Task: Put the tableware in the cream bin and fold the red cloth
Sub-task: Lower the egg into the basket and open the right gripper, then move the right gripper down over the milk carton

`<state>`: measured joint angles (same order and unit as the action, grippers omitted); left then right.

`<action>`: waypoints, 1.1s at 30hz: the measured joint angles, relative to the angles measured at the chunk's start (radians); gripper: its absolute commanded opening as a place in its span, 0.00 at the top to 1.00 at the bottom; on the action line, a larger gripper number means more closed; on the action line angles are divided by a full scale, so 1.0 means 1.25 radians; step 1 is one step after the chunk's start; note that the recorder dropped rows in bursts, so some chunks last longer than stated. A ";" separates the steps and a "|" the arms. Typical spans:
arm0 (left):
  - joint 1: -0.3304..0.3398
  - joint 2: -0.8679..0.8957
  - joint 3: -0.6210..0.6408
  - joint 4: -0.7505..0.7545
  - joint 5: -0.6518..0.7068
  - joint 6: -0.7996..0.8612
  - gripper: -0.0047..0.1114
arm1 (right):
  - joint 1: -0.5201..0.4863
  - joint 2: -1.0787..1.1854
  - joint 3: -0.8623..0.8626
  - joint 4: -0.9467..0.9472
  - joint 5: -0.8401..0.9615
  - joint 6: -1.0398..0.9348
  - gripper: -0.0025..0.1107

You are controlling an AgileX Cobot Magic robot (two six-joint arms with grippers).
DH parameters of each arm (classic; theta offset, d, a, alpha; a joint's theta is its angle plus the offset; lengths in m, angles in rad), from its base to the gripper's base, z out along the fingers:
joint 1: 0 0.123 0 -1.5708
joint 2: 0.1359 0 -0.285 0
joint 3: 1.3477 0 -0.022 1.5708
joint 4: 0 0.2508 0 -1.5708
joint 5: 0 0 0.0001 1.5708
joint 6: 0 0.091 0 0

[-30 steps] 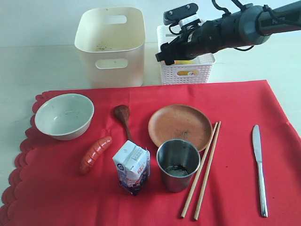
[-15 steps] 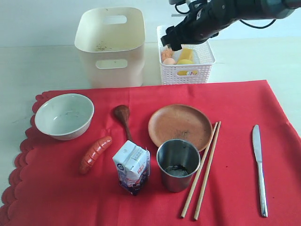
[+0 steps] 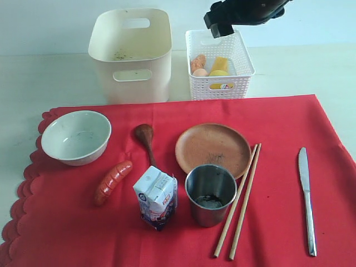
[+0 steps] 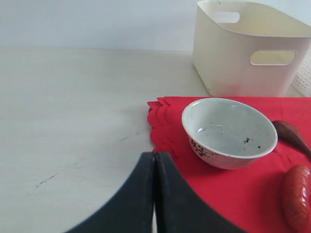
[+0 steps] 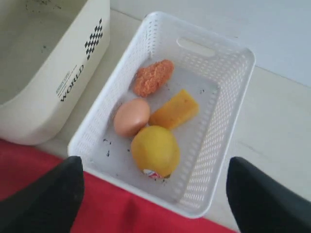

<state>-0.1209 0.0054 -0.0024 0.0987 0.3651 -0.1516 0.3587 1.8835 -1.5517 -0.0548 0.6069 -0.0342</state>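
Table point(image 3: 39, 78): cream bin point(image 3: 105, 78) beside food basket point(image 3: 240, 86)

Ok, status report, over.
Left pincer shut, empty. Right pincer open above white basket. Tableware all on red cloth, none in cream bin. Sausage, milk carton among it.

Matt red cloth point(image 3: 289, 139) — shiny steel cup point(image 3: 210, 194), wooden plate point(image 3: 213, 147).

Right gripper point(image 3: 220, 26) hangs wide open above the white basket point(image 3: 222, 88); left gripper point(image 4: 154, 164) pinched shut, well away from it.
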 measured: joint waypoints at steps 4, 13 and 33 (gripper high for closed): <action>0.000 0.000 0.000 0.000 0.000 0.000 0.96 | 0.000 -0.038 0.000 0.022 0.079 -0.019 0.31; 0.000 0.000 0.000 0.000 0.000 0.000 0.96 | 0.000 -0.130 0.000 0.099 0.206 -0.044 0.31; 0.000 0.000 0.000 0.000 0.000 0.000 0.96 | 0.000 -0.339 0.180 0.220 0.264 -0.132 0.31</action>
<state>-0.1209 0.0054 -0.0024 0.0987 0.3651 -0.1516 0.3587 1.4603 -1.3271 0.2208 0.9368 -0.1996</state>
